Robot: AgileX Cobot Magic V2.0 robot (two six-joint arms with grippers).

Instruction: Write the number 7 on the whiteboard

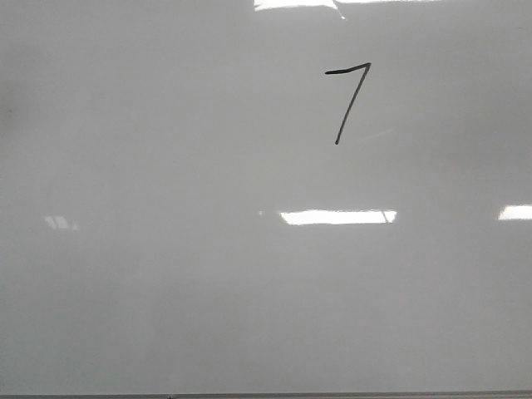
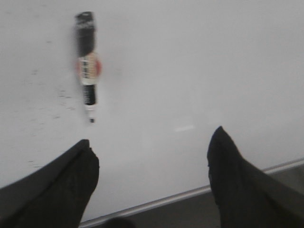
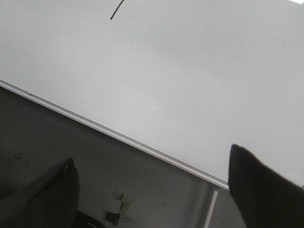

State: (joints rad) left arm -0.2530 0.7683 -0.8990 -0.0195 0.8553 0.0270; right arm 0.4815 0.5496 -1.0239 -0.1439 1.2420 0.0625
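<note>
Now a 7 (image 1: 347,101) sits on the whiteboard (image 1: 166,274).
Both end effectors, left (image 2: 152,164) and right (image 3: 152,183), gape wide; a marker (image 2: 87,64) lies on the board.

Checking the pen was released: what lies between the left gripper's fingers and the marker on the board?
Only bare whiteboard, in the left wrist view. The left gripper is open and empty; the marker lies apart on the board.
</note>
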